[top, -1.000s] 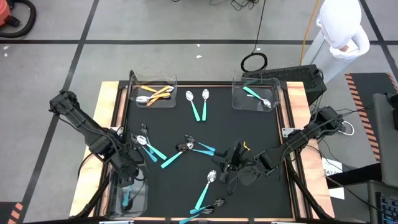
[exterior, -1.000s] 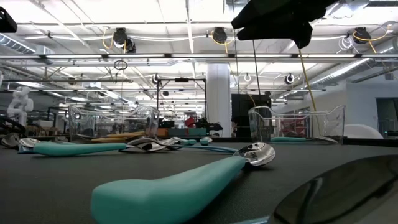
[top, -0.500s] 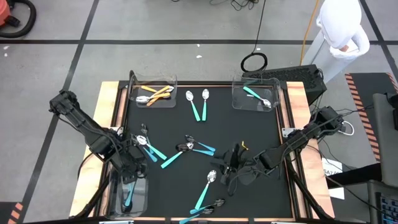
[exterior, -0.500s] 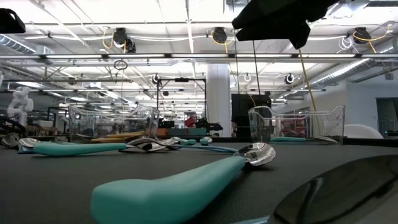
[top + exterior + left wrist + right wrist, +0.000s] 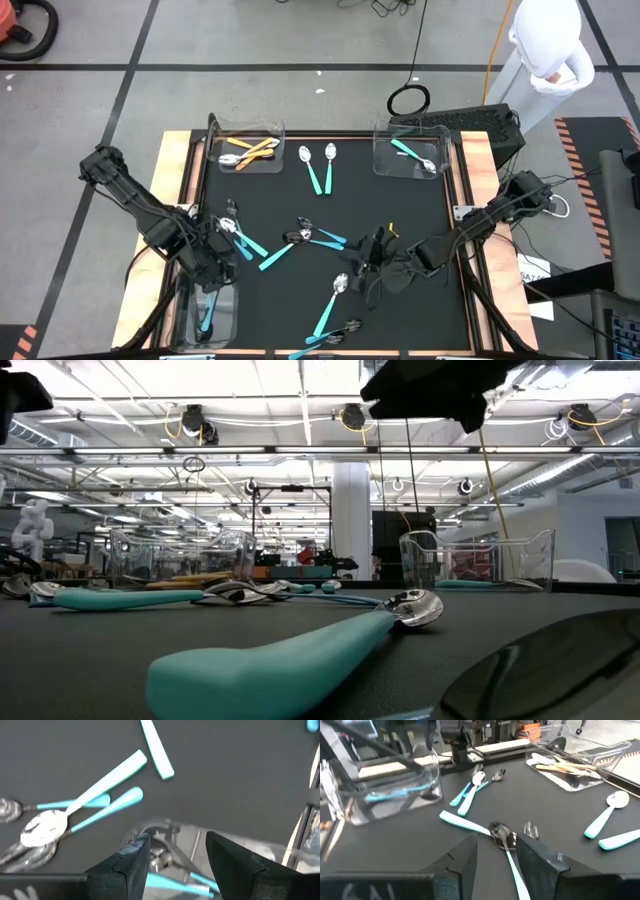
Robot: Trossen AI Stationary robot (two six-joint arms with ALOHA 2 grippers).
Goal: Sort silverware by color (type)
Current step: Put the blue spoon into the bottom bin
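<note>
High view shows the bench (image 5: 400, 200) with a black mat and teal and orange silverware spread on it. The left gripper (image 5: 208, 283) is at about 8 o'clock of the mat, above the clear bin (image 5: 232, 322) at the near left corner, and its fingers are released; a teal-handled spoon (image 5: 207, 318) lies inside this bin, free of the fingers. In the left wrist view the two dark fingers (image 5: 129, 870) stand apart over the bin wall, with the teal handle under them. The right gripper (image 5: 375, 262) is at about 5 o'clock, low over the mat, beside a teal spoon with a silver head (image 5: 331, 303); its fingers stand apart with nothing between them. In the right wrist view a dark-headed teal spoon (image 5: 507, 851) lies on the mat just ahead of this gripper. At 11 o'clock a clear bin (image 5: 247, 152) holds orange-handled spoons (image 5: 255, 152). At 1 o'clock another bin (image 5: 410, 152) holds a teal spoon (image 5: 412, 155). Two teal spoons (image 5: 320, 168) lie between these bins, at 12 o'clock. More teal pieces (image 5: 310, 238) lie near the centre of the mat.
</note>
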